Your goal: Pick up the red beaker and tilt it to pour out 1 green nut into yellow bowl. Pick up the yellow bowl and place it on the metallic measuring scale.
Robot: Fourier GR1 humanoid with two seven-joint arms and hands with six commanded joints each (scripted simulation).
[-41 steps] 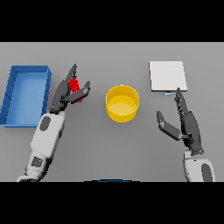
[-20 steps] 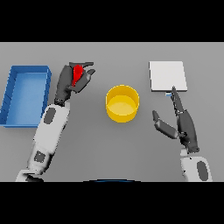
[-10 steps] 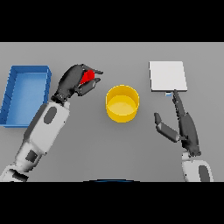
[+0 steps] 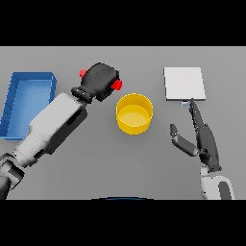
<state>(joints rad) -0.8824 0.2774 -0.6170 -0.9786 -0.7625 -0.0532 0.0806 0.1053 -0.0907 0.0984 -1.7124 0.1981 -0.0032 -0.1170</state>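
Grey table, bearing three items. At far left, a blue tray, playing no visible part. At upper right, the metallic measuring scale, flat, square, unloaded. At centre, the yellow bowl, upright, mouth open upward, no nut discernible inside.

Left hand raised just to the upper left of the bowl, fingers clenched around the red beaker. Beaker mostly hidden by the hand: only two red patches visible, one at the hand's upper left, one at its right side. Long axis therefore judged to lie roughly sideways, running from upper left toward the bowl, with the right-hand red end nearest the rim. Which end is the mouth: cannot tell. Green nut: not visible.

Governing relation: bowl lies to the lower right of the beaker's nearer end, close but not beneath it. Judgement: pour not yet completed; a small carry rightward and further tilt likely needed to put the opening over the bowl.

Right hand low at right, fingers straight and released, holding nothing, tips pointing at the scale's near edge. Nearer of the two to scale; bowl between the hands.
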